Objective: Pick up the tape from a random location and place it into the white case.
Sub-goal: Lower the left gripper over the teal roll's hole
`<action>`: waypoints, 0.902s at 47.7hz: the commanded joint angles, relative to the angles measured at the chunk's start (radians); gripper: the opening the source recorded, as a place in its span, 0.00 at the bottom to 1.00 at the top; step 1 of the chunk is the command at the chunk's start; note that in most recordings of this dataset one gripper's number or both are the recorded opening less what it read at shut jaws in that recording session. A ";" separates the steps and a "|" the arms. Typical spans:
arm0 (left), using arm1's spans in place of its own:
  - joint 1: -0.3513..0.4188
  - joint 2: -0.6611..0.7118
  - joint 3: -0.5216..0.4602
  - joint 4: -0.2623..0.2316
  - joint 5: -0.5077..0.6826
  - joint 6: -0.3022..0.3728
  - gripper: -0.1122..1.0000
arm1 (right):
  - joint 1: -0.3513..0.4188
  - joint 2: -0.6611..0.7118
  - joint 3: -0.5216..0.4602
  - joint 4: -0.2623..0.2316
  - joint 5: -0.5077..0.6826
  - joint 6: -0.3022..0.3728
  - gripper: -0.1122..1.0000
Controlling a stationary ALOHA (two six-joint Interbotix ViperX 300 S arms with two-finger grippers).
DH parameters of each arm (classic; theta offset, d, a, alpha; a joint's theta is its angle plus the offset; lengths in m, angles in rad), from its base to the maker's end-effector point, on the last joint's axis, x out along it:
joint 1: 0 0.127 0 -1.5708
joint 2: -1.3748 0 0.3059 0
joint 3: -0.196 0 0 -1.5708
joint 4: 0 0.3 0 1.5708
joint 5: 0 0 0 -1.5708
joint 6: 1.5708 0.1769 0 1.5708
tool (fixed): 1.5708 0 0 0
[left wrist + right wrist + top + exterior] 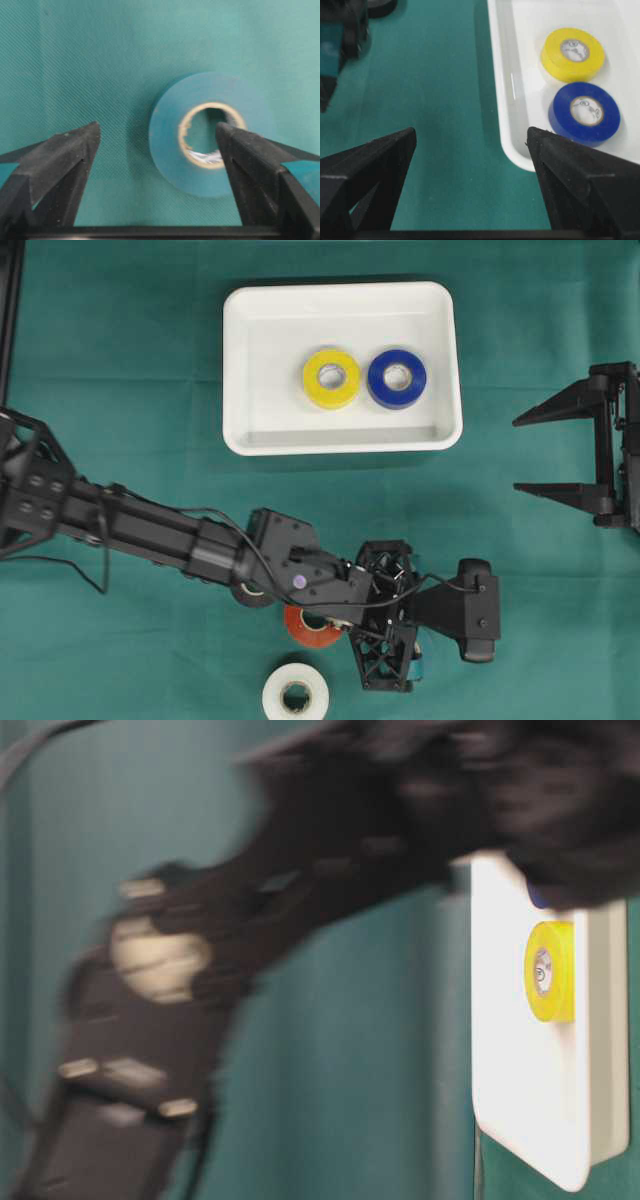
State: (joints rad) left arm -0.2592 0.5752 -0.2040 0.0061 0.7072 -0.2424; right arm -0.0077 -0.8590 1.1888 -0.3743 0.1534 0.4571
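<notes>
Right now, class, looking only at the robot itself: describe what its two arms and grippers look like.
Both arms are black. The left arm is a chain of boxy segments with thin black cables looping alongside and a small purple dot near the wrist. The left gripper has lattice-like fingers that are matte black wedges showing teal patches. The right gripper has two long tapered black fingers on a straight crossbar.

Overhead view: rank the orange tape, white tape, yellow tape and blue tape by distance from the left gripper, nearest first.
1. Orange tape, beside the left gripper, partly under the arm.
2. White tape, at the bottom edge.
3. Yellow tape and blue tape, inside the white case: too close to call.
</notes>
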 commanded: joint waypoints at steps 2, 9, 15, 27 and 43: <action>-0.002 -0.006 -0.006 0.005 -0.012 -0.014 0.97 | -0.002 0.009 -0.023 -0.003 -0.008 -0.002 0.89; 0.000 0.015 0.000 0.005 -0.034 -0.021 0.97 | -0.002 0.014 -0.023 -0.003 -0.008 -0.002 0.89; 0.000 0.028 0.000 0.005 -0.037 -0.021 0.97 | -0.002 0.015 -0.023 -0.003 -0.008 -0.002 0.89; -0.002 0.028 0.000 0.005 -0.028 -0.021 0.95 | -0.002 0.020 -0.023 -0.003 -0.008 -0.002 0.89; -0.012 0.008 -0.017 0.005 0.035 -0.020 0.29 | -0.002 0.026 -0.023 -0.003 -0.008 -0.002 0.89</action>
State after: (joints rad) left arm -0.2562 0.6167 -0.2071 0.0138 0.7378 -0.2623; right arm -0.0061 -0.8376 1.1888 -0.3758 0.1534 0.4571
